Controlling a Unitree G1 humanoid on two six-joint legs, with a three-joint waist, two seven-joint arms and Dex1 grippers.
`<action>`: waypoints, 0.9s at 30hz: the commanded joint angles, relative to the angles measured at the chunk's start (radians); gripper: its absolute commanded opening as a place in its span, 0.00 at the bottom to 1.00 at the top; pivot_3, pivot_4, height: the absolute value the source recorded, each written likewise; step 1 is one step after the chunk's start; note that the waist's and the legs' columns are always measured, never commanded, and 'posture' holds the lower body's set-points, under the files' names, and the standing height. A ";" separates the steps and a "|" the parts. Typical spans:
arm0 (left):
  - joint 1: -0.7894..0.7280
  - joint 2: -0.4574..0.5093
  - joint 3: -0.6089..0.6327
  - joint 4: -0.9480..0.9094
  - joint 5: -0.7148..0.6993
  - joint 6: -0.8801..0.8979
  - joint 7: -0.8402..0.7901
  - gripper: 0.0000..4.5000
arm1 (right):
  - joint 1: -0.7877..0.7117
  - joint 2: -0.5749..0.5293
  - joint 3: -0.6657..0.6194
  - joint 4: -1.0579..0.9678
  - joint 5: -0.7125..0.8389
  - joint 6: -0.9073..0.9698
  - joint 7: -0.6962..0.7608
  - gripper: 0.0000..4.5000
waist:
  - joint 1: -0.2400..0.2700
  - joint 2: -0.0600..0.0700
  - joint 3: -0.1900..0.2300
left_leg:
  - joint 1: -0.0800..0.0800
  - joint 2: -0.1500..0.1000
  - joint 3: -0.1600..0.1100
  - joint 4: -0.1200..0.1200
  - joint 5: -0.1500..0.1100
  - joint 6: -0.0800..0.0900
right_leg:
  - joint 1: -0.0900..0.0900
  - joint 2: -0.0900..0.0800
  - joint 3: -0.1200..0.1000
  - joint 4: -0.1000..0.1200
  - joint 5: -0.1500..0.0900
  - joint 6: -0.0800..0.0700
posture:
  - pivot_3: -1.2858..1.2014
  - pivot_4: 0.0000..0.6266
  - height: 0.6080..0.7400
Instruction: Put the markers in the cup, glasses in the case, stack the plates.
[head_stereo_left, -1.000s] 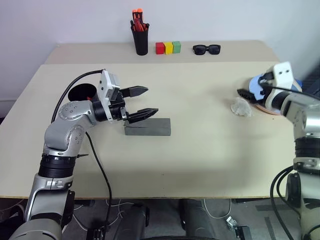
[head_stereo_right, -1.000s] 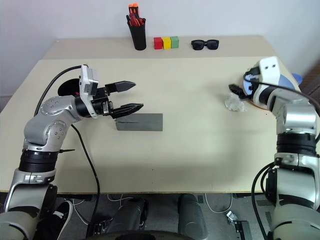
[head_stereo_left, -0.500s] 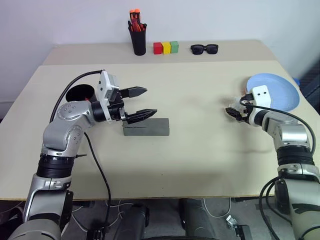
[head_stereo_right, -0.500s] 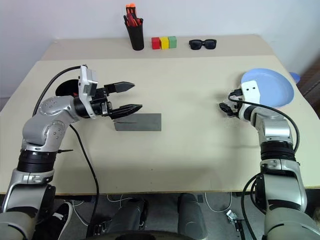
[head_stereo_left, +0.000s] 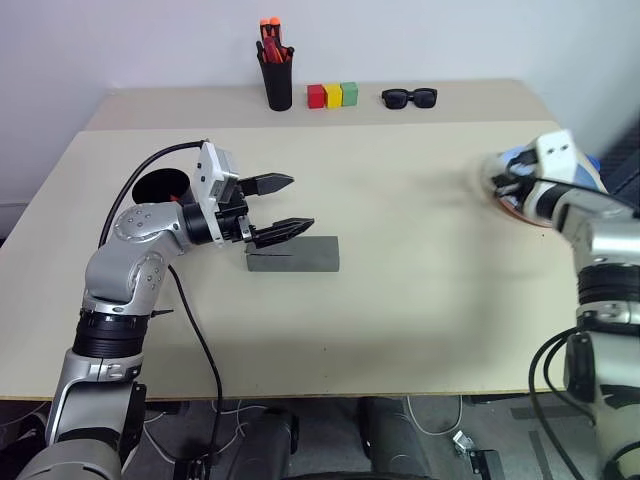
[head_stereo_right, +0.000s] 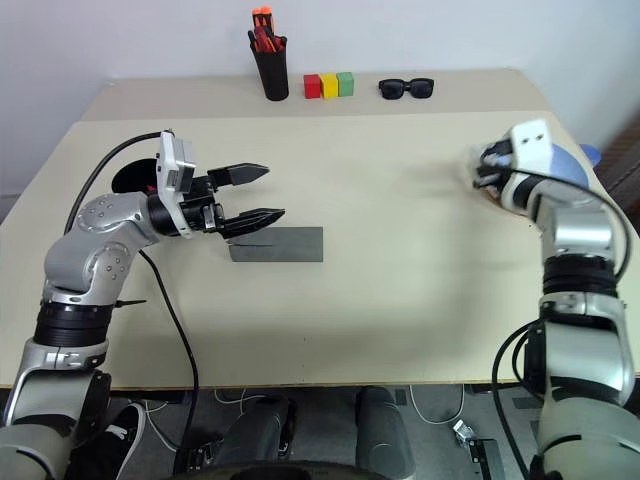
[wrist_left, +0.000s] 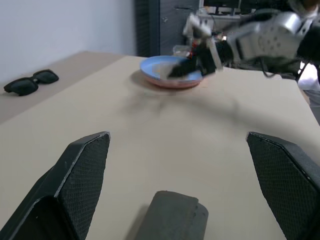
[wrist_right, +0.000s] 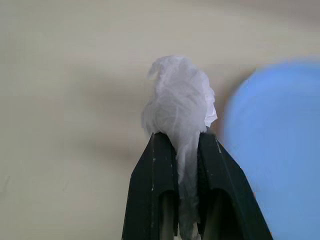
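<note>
We have the right gripper (wrist_right: 177, 150) clamped on a crumpled white wad (wrist_right: 179, 102), seemingly soft, light tissue, beside the stacked plates (wrist_left: 170, 75), while the left gripper (head_stereo_left: 282, 205) gapes above the closed case (head_stereo_left: 293, 254).

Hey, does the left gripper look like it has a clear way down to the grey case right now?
Probably yes. The left gripper is open and hangs just above the near end of the closed grey case, with nothing between them.
</note>
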 joint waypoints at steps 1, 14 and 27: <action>-0.017 -0.003 0.021 -0.020 -0.009 -0.012 0.007 1.00 | -0.069 -0.049 0.024 0.137 -0.094 -0.157 -0.095 0.00 | 0.000 0.000 0.000 | 0.000 0.000 0.000 0.000 0.000 0.000 | 0.000 0.000 0.000 0.000 0.000 0.000 | 0.52 0.24 1.00; -0.020 0.011 0.044 -0.066 -0.027 0.034 0.050 1.00 | -0.230 0.006 -0.015 0.497 -0.096 -0.369 -0.197 0.98 | -0.030 0.000 0.000 | 0.001 0.000 0.005 -0.001 -0.001 0.001 | -0.001 0.000 0.005 -0.001 0.001 0.002 | 0.52 0.24 1.00; 0.044 0.038 0.108 -0.152 -0.108 0.080 0.072 1.00 | 0.100 0.052 -0.080 -0.564 0.400 0.058 0.283 0.98 | -0.032 0.000 0.000 | 0.000 0.000 0.004 0.000 -0.002 0.003 | -0.001 0.001 0.006 -0.002 0.001 0.003 | 0.52 0.24 1.00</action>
